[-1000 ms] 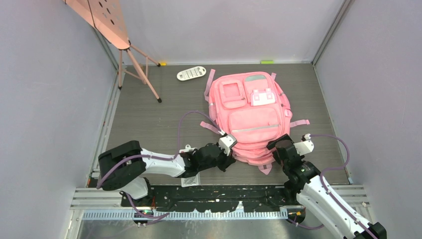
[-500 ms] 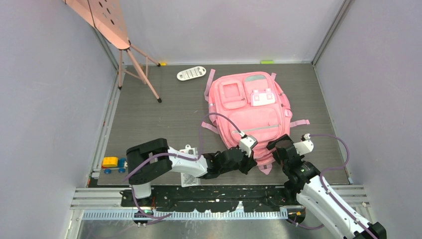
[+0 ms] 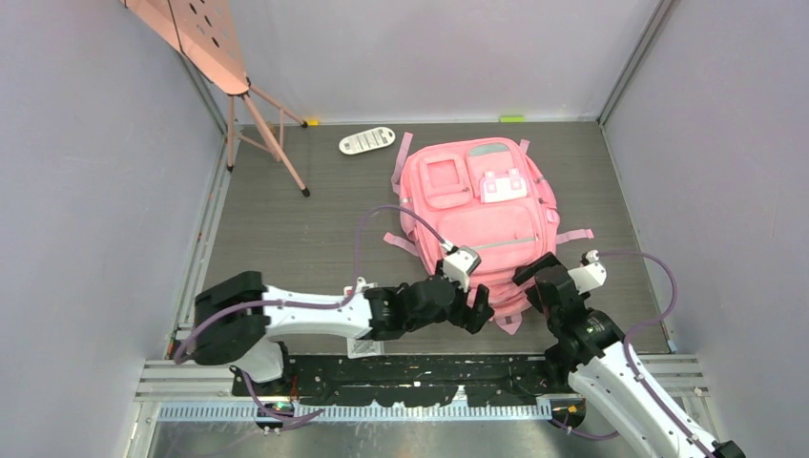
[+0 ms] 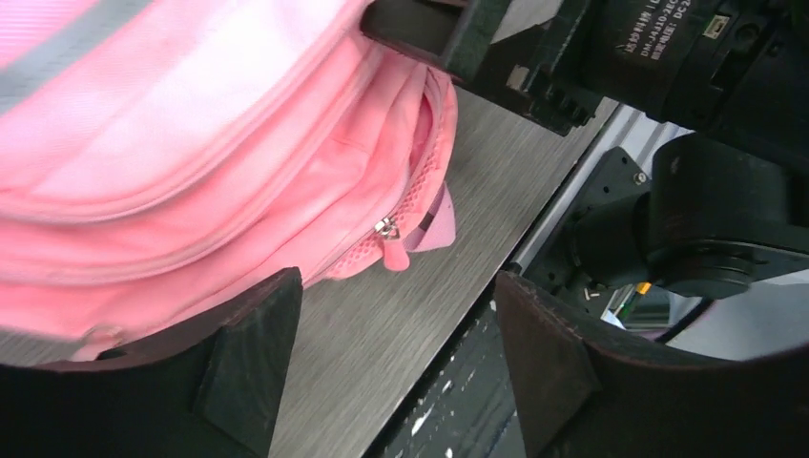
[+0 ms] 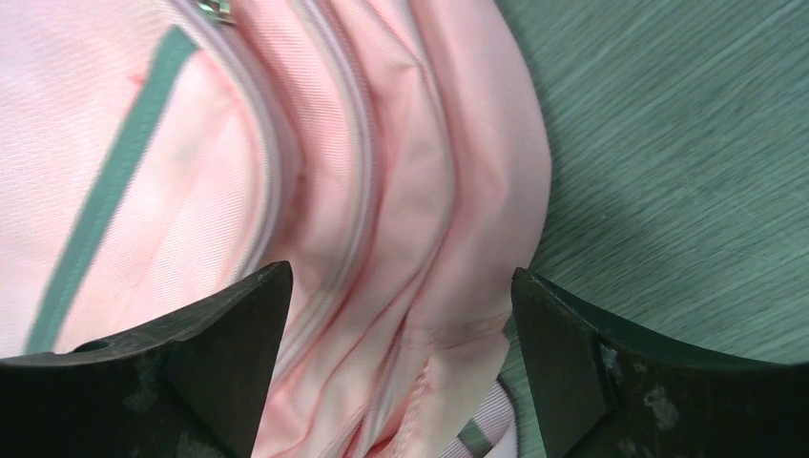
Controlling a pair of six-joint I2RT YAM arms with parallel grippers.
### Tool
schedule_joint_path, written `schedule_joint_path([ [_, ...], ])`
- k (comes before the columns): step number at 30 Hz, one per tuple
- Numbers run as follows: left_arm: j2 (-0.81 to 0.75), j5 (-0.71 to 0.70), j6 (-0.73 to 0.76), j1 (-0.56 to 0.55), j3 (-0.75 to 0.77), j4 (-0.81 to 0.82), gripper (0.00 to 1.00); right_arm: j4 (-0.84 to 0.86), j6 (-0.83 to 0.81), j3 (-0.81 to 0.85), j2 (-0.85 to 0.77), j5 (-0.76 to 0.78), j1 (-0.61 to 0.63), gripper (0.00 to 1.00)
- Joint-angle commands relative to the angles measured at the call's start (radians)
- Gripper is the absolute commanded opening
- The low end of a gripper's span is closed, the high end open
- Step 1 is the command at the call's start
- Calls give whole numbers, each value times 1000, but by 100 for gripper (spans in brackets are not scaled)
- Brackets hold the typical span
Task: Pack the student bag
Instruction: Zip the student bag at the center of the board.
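On worktop (image 3: pixel 286 229), right of centre: student bag (image 3: pixel 482 215) lying flat, pockets up. Left pincer (image 3: pixel 480 312) at bag's near edge, fingers apart (zipper pull (image 4: pixel 389 239) between them, untouched). Right pincer (image 3: pixel 534 274) at near-right corner, fingers wide apart over fabric

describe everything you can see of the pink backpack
The student bag is a large, soft pink fabric backpack lying flat, front up, on the grey wood-look table. It has several zipped front pockets, small white patches, grey trim at its far end and pink straps splayed at the sides. A zipper pull shows at the near end. The open left claw and open right claw sit at that near edge; contact is unclear.
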Motion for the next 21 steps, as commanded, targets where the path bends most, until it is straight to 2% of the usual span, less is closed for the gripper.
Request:
schedule_joint_path([
  [1,-148,-91,-34,16,15,-291,80,-75,-50,111,-19,-37,0,92],
  [3,-191,-95,-63,39,10,-384,84,-118,-50,152,-13,-58,0,92],
  [6,-244,-49,-121,107,-21,-426,87,-167,-86,214,7,-86,0,92],
  [9,-274,1,-150,182,-63,-378,85,-192,-134,300,71,-126,0,92],
  [13,-305,7,-155,274,-96,-352,84,-220,-222,396,216,-275,0,91],
  [16,-306,70,-194,329,-123,-275,83,-245,-264,437,305,-401,8,85],
  [21,-262,108,-251,346,-138,-234,80,-269,-259,446,279,-425,58,81],
])
